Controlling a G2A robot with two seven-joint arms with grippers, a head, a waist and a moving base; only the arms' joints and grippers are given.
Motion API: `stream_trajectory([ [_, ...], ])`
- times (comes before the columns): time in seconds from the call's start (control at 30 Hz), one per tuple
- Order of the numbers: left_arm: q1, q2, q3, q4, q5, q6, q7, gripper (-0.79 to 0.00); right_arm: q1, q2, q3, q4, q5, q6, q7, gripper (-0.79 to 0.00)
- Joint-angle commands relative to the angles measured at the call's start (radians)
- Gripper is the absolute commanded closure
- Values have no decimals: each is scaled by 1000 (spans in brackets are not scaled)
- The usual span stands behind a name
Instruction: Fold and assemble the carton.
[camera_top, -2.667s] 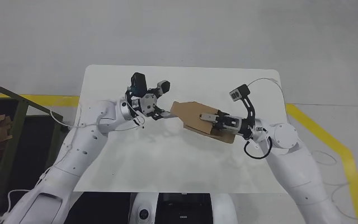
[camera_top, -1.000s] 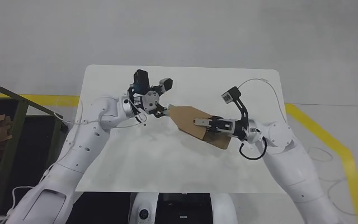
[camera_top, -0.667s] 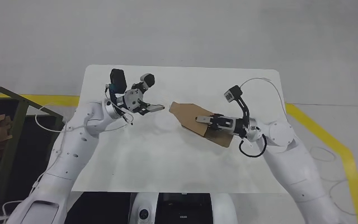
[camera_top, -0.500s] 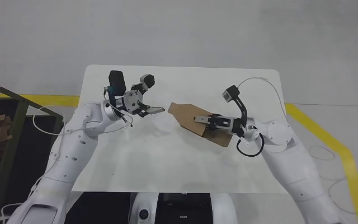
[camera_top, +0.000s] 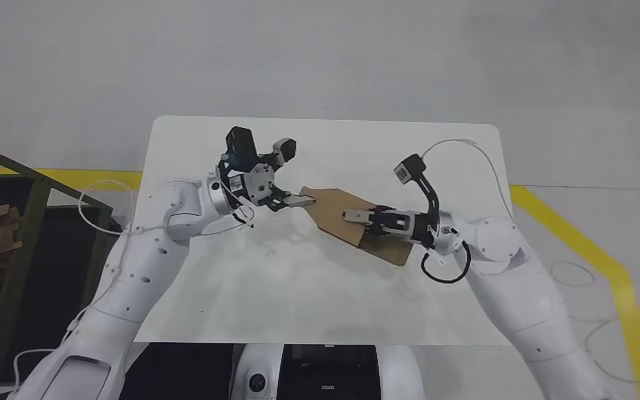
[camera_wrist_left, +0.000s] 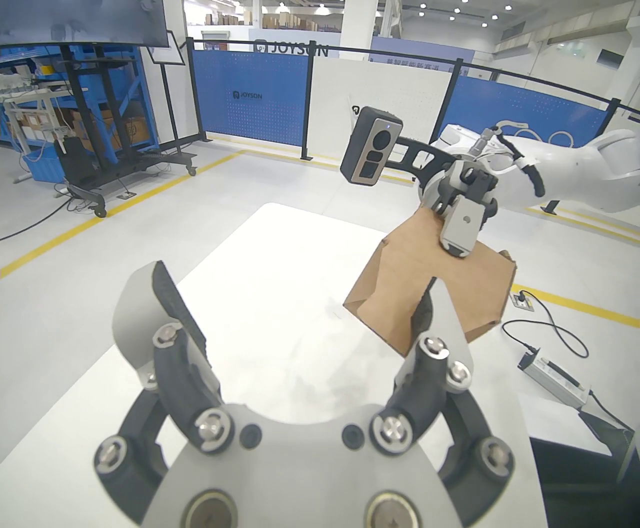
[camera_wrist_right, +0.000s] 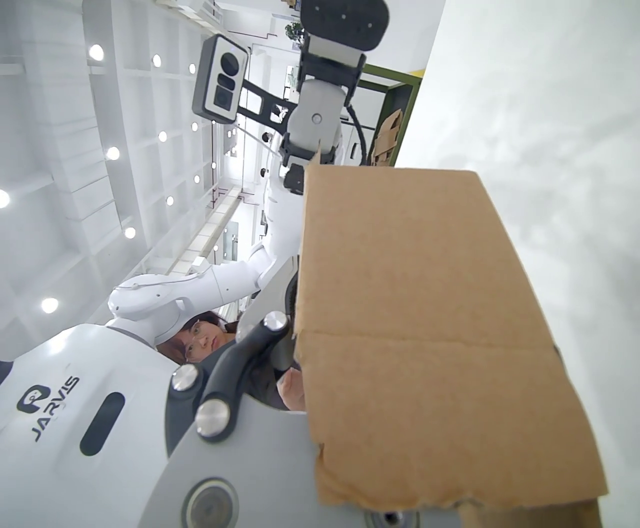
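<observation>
The carton (camera_top: 340, 212), a flat brown sleeve with one tapered end, is held tilted over the middle of the counter (camera_top: 300, 290). The right hand (camera_top: 360, 215) pinches it at mid-panel, probably as an anchor so the tapered end juts toward the other arm. The left hand (camera_wrist_left: 295, 287) is spread wide just beside that end, seemingly lined up to fold it; contact is unclear.

Matt brown cardboard carton (camera_top: 330, 208), smooth white table (camera_top: 320, 290), left gripper (camera_wrist_left: 292, 280) jaws of bare metal with ribbed black pads (camera_wrist_left: 172, 305)
</observation>
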Motion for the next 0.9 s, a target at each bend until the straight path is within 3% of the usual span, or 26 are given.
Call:
stream_trajectory([
  [0.0,-1,-1,1,4,-2,-5,2,-785,-5,1,4,-5,9,-3,6,0],
  [0.53,9,-6,7,-12,47,-40,57,-785,-25,4,19,-25,47,-23,31,0],
  [0.87,-35,-21,66,28,24,-62,26,-785,-26,4,18,-20,99,-44,74,0],
])
